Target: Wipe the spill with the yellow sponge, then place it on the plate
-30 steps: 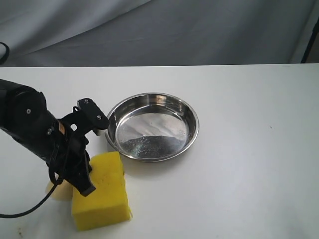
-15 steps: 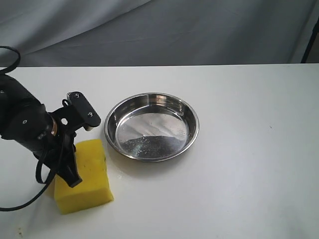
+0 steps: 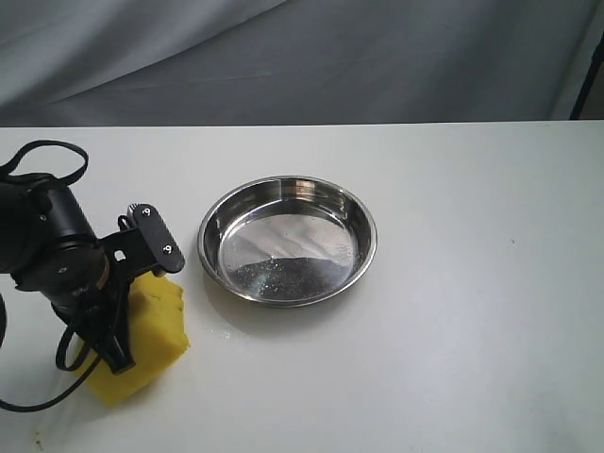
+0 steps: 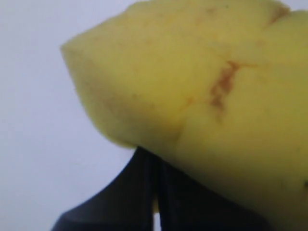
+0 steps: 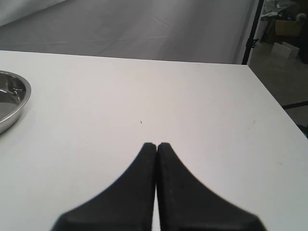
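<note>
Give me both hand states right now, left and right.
Left hand: closed, pinching the yellow sponge.
Right hand: closed, holding nothing.

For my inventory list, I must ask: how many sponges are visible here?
1. The sponge sits on the table, left of the metal dish, pinched in the left gripper. The arm covers some table, so another could be hidden.
</note>
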### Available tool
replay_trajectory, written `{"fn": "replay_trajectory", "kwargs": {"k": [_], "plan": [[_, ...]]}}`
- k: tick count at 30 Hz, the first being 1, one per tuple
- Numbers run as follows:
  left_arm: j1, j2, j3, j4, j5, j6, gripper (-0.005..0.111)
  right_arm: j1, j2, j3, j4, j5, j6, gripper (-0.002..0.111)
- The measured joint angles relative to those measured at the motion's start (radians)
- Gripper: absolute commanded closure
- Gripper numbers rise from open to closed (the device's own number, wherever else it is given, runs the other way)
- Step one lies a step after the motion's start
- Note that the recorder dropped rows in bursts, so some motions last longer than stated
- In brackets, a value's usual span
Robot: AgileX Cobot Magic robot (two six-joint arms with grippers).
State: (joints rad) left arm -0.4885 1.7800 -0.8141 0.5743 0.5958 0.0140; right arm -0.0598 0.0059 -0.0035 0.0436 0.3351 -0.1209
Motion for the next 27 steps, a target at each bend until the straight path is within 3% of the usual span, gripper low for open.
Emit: {"fn": "replay_trajectory", "kwargs": {"k": [8,14,19,24,27], "plan": [[0.0,-0.031,0.008,0.057,0.067,-0.006,0.107,0.0,0.0,0.0,0.0,0.0,0.0,0.108],[0.0,-0.122,0.014,0.004,0.071,-0.006,0.103,0.0,0.0,0.0,0.0,0.0,0.0,0.108],[0.0,-0.158,0.014,-0.091,0.029,-0.005,0.085,0.0,0.0,0.0,0.0,0.0,0.0,0.108],[0.0,-0.158,0.014,-0.099,0.033,-0.005,0.051,0.0,0.0,0.0,0.0,0.0,0.0,0.108],[0.0,-0.158,0.014,-0.097,0.033,-0.005,0.039,0.0,0.0,0.0,0.0,0.0,0.0,0.108]]}}
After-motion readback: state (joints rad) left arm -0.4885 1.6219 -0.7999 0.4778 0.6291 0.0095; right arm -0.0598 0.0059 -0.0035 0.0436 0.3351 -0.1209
